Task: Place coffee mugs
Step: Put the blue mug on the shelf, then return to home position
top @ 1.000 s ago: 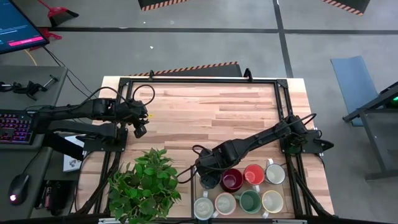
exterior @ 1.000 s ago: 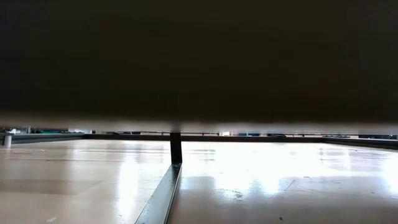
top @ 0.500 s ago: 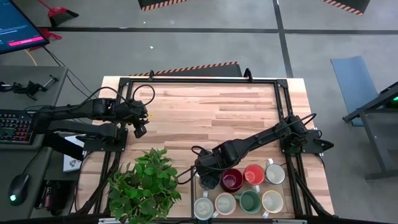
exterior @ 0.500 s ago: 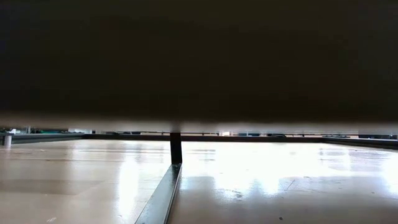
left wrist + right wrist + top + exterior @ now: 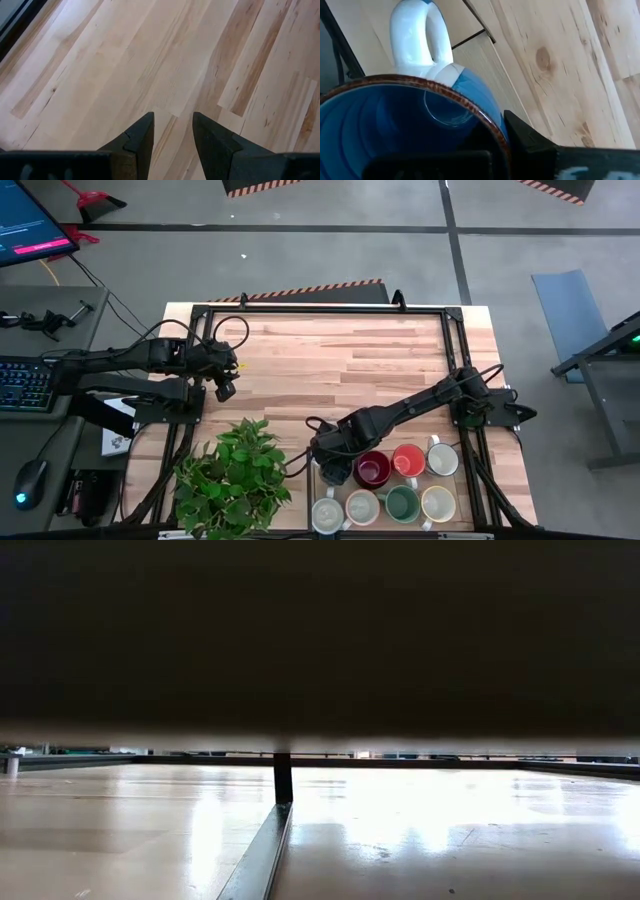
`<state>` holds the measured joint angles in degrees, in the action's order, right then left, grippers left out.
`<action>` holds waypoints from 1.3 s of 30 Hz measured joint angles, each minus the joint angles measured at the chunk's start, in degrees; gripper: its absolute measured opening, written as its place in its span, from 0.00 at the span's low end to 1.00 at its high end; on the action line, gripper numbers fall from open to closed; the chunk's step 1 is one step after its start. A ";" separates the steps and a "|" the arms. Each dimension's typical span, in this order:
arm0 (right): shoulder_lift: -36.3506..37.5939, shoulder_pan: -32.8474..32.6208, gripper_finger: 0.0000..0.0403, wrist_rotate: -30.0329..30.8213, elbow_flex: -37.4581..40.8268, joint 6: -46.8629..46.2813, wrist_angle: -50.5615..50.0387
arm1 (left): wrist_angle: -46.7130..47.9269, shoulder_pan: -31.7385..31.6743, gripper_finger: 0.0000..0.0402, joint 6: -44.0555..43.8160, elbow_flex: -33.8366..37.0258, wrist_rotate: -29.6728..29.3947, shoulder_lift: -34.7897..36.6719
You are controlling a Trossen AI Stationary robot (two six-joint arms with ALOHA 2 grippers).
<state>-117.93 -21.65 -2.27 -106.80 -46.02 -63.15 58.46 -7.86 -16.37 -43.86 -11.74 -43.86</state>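
Surveying high view: I saw the right gripper (image 5: 334, 470) low beside the dark red mug (image 5: 373, 469), at the mugs' (image 5: 400, 483) near-edge cluster; left gripper (image 5: 225, 389) waited apart.
Low view: bare table (image 5: 450, 820) only.
Left wrist view: fingers (image 5: 141, 140) parted, empty.
Right wrist view: only here I saw the blue mug (image 5: 420, 125), rim pinched by clamped fingers (image 5: 525, 137).
Handling: ceramic, stiff, slick, chippable; I judged rim or handle best.

Overhead camera looks down at a slant; low camera skims the table (image 5: 420, 830).
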 joint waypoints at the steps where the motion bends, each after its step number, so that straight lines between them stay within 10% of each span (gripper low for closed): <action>1: -0.01 0.00 0.00 -0.02 0.00 0.00 -0.02 | 0.01 0.00 0.31 0.01 0.00 0.01 -0.02; 17: -0.06 0.68 0.21 0.01 0.00 0.00 -0.22 | 0.02 0.00 0.31 0.47 0.00 -0.01 0.00; 39: 0.59 0.66 0.22 -2.09 -1.30 0.59 -1.29 | 0.01 0.00 0.31 1.03 0.00 -0.01 0.00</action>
<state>-117.34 -20.99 -4.36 -108.11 -45.43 -64.44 58.47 -7.86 -15.34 -43.86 -11.75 -43.86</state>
